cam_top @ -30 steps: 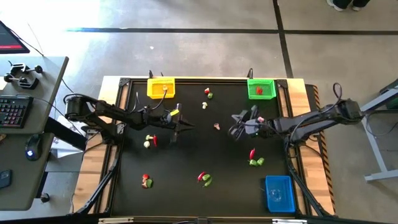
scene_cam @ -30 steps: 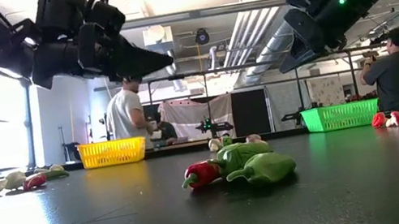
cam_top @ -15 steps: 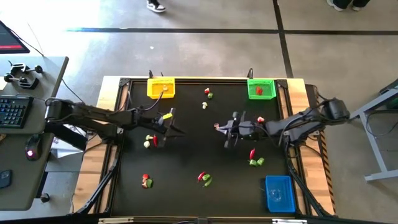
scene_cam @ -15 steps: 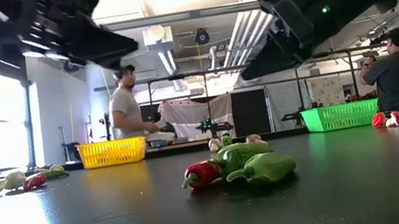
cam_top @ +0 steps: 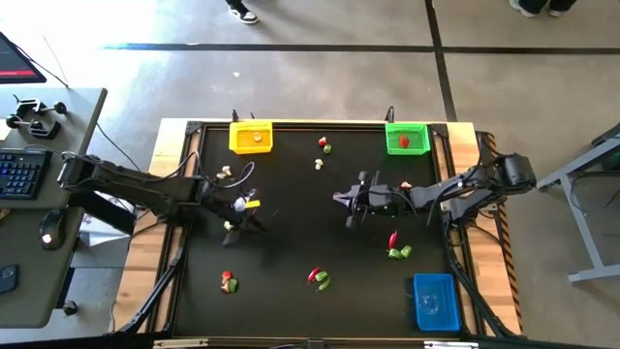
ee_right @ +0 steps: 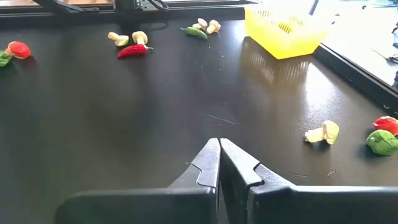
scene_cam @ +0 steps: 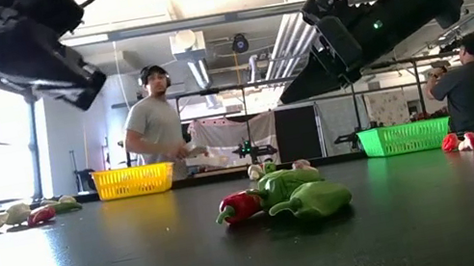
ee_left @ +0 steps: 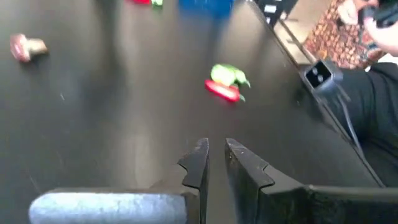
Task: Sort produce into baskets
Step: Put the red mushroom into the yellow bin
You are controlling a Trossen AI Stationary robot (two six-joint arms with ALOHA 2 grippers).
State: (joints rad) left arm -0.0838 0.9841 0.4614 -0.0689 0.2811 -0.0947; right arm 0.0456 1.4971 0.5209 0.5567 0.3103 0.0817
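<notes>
Right pincer [ee_right: 219, 163] shut, empty; left pincer [ee_left: 214, 163] barely parted, empty.

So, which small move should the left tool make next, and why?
Probably open the left tool and lower it toward the cream and red produce beside it. Its fingers stand nearly closed with nothing between them, above the table, and the baskets are far.
</notes>
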